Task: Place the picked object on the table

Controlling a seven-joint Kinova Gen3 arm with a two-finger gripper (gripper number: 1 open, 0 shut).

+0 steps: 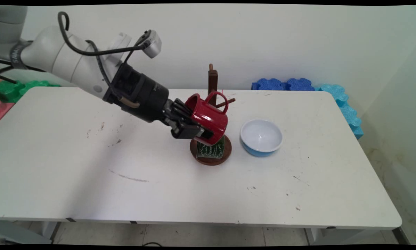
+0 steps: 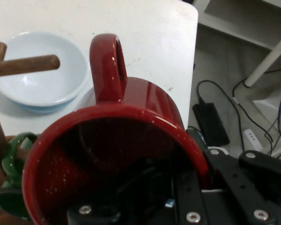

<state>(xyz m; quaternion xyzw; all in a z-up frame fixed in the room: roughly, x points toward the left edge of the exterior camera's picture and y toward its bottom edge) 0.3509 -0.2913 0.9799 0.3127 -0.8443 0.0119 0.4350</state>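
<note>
My gripper (image 1: 197, 130) is shut on the wall of a red mug (image 1: 209, 118), one finger inside the mug and one outside. The mug is tipped on its side in the air, its handle (image 1: 219, 99) up, close beside the wooden mug tree (image 1: 213, 83). In the hand view the red mug (image 2: 131, 136) fills the frame, its handle (image 2: 107, 65) just right of a wooden peg (image 2: 25, 65). A green mug (image 1: 211, 150) hangs low on the tree above the round wooden base (image 1: 225, 154); part of the green mug (image 2: 11, 159) shows at the left edge.
A light blue bowl (image 1: 261, 137) stands on the table right of the mug tree, also seen as the bowl (image 2: 42, 89) past the peg. Blue foam blocks (image 1: 284, 84) lie at the table's far right edge, green ones (image 1: 13, 88) at the far left.
</note>
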